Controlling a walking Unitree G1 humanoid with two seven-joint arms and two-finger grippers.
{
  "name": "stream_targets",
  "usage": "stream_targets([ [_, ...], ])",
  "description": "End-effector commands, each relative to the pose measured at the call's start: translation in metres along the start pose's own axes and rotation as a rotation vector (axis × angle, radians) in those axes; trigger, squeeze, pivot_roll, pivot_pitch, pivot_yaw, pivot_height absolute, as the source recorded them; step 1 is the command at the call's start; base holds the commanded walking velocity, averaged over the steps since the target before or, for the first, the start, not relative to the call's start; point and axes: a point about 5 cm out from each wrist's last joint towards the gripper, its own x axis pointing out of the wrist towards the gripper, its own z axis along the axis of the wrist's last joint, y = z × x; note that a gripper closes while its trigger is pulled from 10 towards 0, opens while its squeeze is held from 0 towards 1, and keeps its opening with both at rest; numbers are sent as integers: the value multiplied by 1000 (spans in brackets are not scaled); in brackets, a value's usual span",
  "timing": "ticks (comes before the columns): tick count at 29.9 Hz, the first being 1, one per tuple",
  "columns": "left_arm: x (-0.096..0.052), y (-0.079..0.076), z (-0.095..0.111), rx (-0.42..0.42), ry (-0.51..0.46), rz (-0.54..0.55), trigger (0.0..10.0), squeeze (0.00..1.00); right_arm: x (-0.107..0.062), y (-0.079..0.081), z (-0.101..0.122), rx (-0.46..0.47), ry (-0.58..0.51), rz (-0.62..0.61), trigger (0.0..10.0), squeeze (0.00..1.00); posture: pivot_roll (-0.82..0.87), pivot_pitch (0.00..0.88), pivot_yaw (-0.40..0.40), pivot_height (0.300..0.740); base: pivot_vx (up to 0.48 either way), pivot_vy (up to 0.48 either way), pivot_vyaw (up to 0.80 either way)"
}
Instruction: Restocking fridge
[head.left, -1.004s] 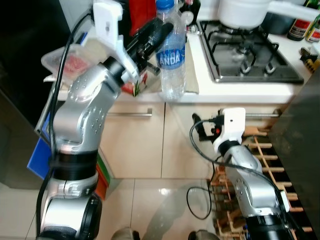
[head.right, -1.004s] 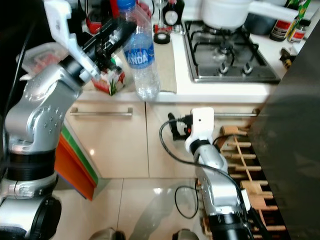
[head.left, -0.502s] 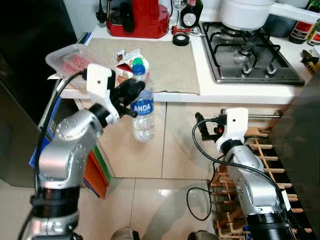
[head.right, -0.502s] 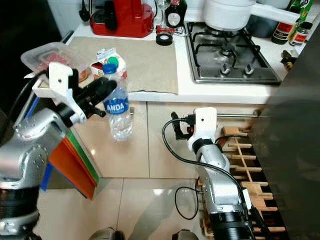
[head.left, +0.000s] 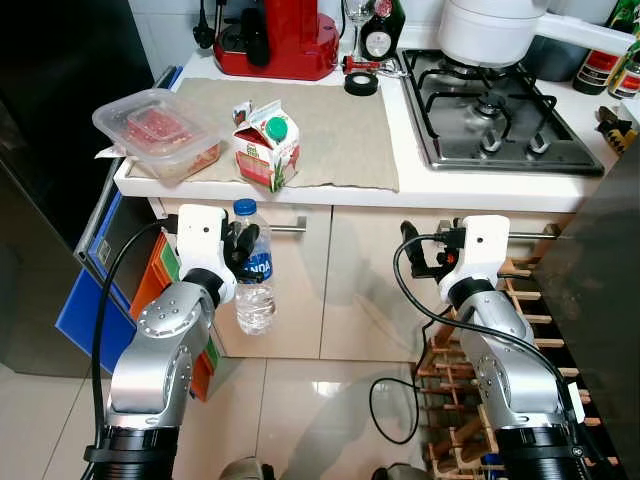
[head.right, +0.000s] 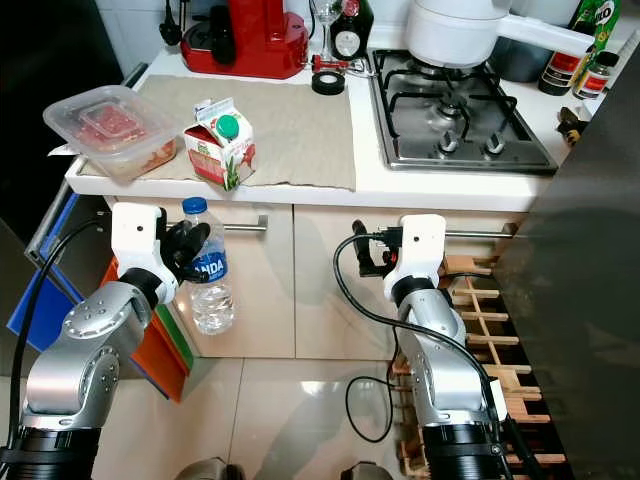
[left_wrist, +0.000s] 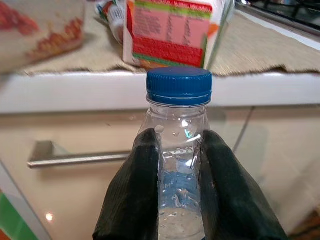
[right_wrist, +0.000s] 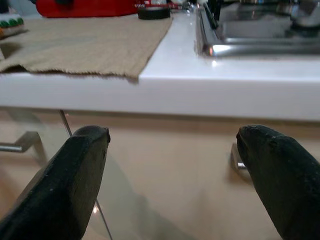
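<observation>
My left pincer (left_wrist: 172, 165) clenched on bottle (head.left: 255, 280) neck, upright, held below desk (head.left: 480, 185) edge before cabinet: ready for carry to fridge. Carton (head.left: 266, 145), tray (head.left: 158, 130) wait on desk. Right pincer (right_wrist: 175, 165) released, idle.

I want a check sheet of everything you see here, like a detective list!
Surface: white counter with a beige cloth on it.
Job's things: water bottle with a blue cap, held below the counter's edge; milk carton and clear box of red food stand on the cloth.
Clutter: red appliance, roll of black tape, white pot on the gas hob.
Grippers: left gripper shut on the bottle's neck; right gripper open, holding nothing, in front of the cabinet.
Cables: black cable loops along the right arm.
Surroundings: cabinet doors with metal handles, wooden rack, shiny tile floor.
</observation>
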Motion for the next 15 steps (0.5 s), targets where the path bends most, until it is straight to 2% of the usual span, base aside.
stream_targets([
  [1,0,2,2,21,-19,23,0,0,0,-2,-1,5,-2,-15,10000,55,-3,0,9,730,0,0,0],
  [2,-1,2,1,19,-18,31,549,0,0,-2,-2,3,-3,-13,10000,59,0,0,8,730,0,0,0],
  [3,-1,2,1,19,-18,31,549,0,0,-2,-2,3,-3,-13,10000,59,0,0,8,730,0,0,0],
  [4,-2,3,0,38,-18,50,10000,0,1,-1,-2,-2,-6,-10,10000,59,3,0,7,730,0,0,0],
  [7,-3,3,3,83,-49,75,10000,0,0,-1,-3,-6,-10,-11,10000,59,6,0,5,730,0,0,0],
  [10,-2,1,4,91,-60,80,10000,0,0,-1,-4,-7,-8,-15,10000,59,6,0,4,730,0,0,0],
  [15,3,-5,2,53,-52,59,10000,0,-1,-2,-7,-8,-1,-17,10000,59,-5,0,5,730,0,0,0],
])
